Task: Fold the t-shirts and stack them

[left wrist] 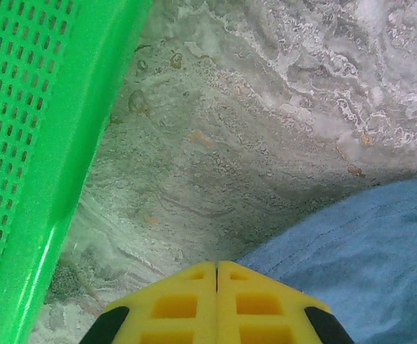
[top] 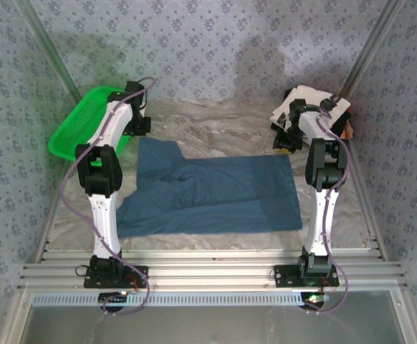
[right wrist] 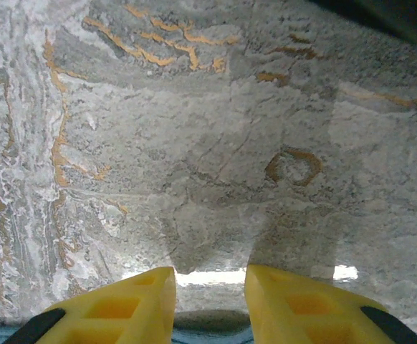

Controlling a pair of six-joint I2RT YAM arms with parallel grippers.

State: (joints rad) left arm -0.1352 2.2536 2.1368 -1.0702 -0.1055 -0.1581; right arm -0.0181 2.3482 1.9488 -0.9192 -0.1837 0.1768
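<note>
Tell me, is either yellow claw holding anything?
Nothing, it seems: left gripper, jaws shut empty beside the dusty-blue cloth t-shirt; right gripper, jaws open and empty.

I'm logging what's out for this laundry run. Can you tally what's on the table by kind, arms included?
Dusty-blue cloth t-shirt, spread out: 1
Pile of folded shirts, white with black patches on top: 1 (how many are in it cannot be told)
Green plastic mesh basket: 1
White-and-black robot arms: 2
Total: 5
</note>
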